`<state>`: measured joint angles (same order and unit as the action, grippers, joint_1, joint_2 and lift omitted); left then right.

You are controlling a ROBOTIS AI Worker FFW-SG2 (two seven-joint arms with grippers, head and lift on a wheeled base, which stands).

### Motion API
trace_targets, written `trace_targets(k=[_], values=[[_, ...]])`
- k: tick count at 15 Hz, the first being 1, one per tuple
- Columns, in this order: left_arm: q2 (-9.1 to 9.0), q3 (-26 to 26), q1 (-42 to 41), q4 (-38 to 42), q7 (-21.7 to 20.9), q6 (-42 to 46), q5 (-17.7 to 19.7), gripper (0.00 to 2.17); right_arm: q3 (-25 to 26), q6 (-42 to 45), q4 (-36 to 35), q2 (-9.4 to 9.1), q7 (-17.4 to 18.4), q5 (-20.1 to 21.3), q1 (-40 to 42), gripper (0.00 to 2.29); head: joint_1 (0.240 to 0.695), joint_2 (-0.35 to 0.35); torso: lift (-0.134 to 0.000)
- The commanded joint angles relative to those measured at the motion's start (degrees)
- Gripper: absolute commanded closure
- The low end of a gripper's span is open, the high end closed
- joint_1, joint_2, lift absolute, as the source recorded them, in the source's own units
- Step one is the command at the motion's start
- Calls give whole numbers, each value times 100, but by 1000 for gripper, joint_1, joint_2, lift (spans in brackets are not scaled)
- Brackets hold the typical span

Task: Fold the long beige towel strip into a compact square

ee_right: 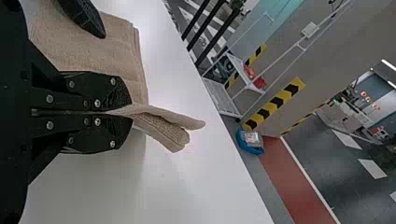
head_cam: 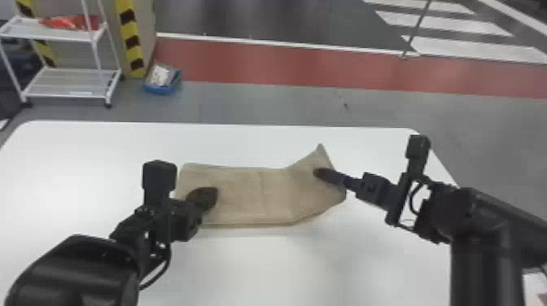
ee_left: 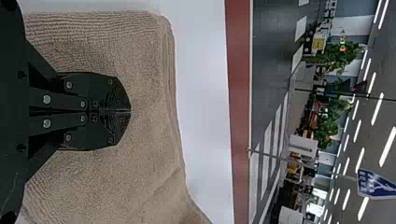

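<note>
While R gripper (head_cam: 319, 173) grips towel (head_cam: 252, 195) btwn 2 fingers at its 3 o'clock end, L gripper (head_cam: 209, 197), clenched, is over towel's 9 o'clock part; contact unclear. Towel on white table (head_cam: 81, 162), 1 corner poking out twd 1 o'clock.

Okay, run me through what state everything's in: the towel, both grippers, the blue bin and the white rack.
Towel: layered, not yet a compact square; right end pinched and raised.
Left gripper: jaws shut, over the towel's left part.
Right gripper: jaws shut on the towel's right end.
Blue bin: open-topped, holding things.
White rack: upright, red items on its upper shelf.
</note>
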<state>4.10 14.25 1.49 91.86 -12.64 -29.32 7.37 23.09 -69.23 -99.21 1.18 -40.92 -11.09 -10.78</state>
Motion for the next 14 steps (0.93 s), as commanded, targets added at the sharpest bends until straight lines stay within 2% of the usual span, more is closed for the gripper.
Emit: trace_targets(k=[1, 5, 7, 9, 11, 14], values=[[-41, 34, 0, -45, -1, 0, 1, 1922, 38, -69, -28, -74, -39, -271, 15, 1204, 695, -175, -124], [-173, 34, 0, -72, -89, 18, 19, 1922, -6, -122, -310, -123, -83, -499, 85, 1204, 695, -164, -124], [-181, -71, -131, 245, -98, -17, 212, 1919, -50, -69, -353, -123, -92, -499, 103, 1204, 695, -167, -124], [-120, -203, -298, 860, -124, -334, 397, 1919, -6, -52, -345, -123, -92, -508, 120, 1204, 695, -167, -124], [-85, -432, -334, 1150, -168, -597, 441, 1919, 64, -34, -353, -123, -92, -587, 182, 1204, 695, -164, -124], [-6, -634, -298, 1097, -221, -650, 432, 1919, 196, -52, -371, -123, -92, -710, 261, 1204, 695, -150, -124]])
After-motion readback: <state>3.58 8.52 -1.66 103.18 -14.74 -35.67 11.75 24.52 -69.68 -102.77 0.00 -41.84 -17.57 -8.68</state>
